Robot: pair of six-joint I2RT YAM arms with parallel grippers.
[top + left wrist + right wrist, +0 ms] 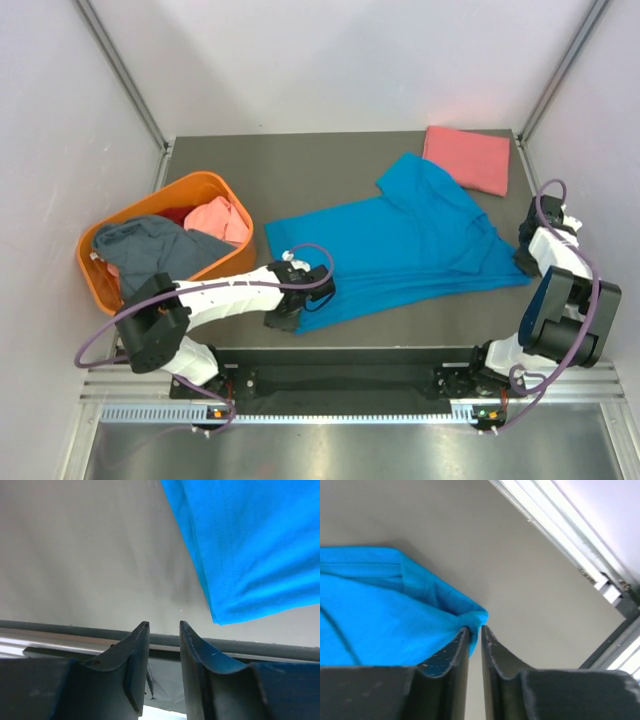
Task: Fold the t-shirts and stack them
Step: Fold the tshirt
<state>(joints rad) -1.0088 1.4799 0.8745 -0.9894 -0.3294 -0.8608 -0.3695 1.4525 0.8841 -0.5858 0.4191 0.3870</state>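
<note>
The bright blue t-shirt (400, 245) lies spread flat on the dark table (300, 170), in the middle of the picture. I think it is laid out like this so it can be folded next.

My left gripper (283, 322) sits at the shirt's lower left corner, near the bottom of the picture. Its two fingers stand apart with nothing between them. In the wrist view the shirt's corner lies just beside them, not touching.

My right gripper (475, 628) is at the right edge of the shirt. Its fingers are only a thin crack apart, and a small bunched tip of blue cloth sits right at the tips. I cannot tell if that tip is pinched or loose.

I guess the grippers are at the two ends because that is how you pull a shirt flat.

A folded pink shirt (467, 158) lies in the upper right. It looks like the start of the stack. The orange basket (200, 183) at the left holds a grey-blue shirt (150, 245) and another pink one (220, 218), not yet folded. So I think the job is less than half done.
</note>
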